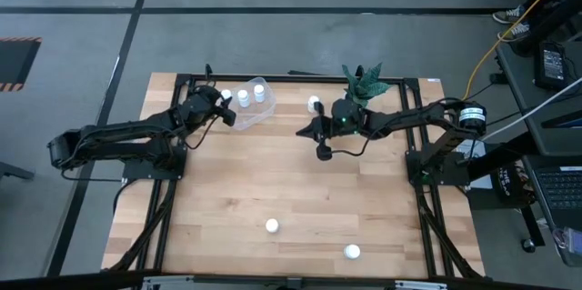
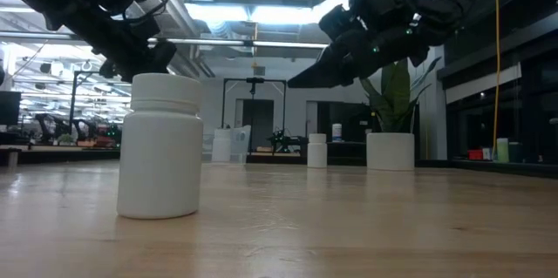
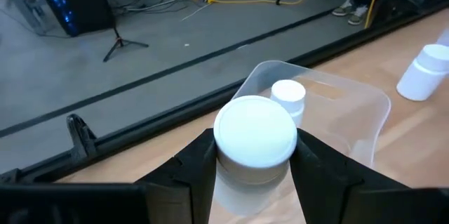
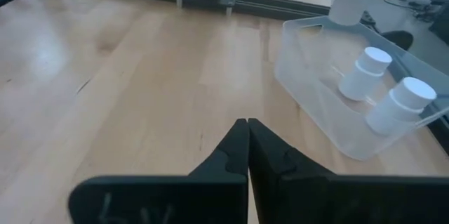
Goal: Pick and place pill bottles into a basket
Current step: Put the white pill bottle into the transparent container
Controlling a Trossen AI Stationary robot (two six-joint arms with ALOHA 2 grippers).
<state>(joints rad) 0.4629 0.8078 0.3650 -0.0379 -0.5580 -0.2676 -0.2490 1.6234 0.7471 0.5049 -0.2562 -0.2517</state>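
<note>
My left gripper (image 1: pixel 225 101) is shut on a white pill bottle (image 3: pixel 255 129), just over the left end of the basket (image 1: pixel 253 108), a clear plastic tub at the far left. Two bottles (image 4: pixel 365 69) (image 4: pixel 405 103) stand inside it. My right gripper (image 4: pixel 247 129) is shut on nothing and hovers over bare table to the right of the basket. Another bottle (image 1: pixel 314 104) stands on the table near the plant pot. Two more bottles (image 1: pixel 272 225) (image 1: pixel 352 252) stand by the near edge. My left gripper pinches the bottle's body just below the cap (image 3: pixel 252 171) between its two fingers (image 3: pixel 200 164), one on each side. The fingers come slanting down from the table's left. The bottle is lifted clear of the table, over the basket's rim (image 3: pixel 280 69).
A white pot with a green plant (image 1: pixel 364 85) stands at the far edge beside the right arm. The middle of the wooden table (image 1: pixel 291 190) is bare. In the low view the near bottle (image 2: pixel 161 147) stands large in front.
</note>
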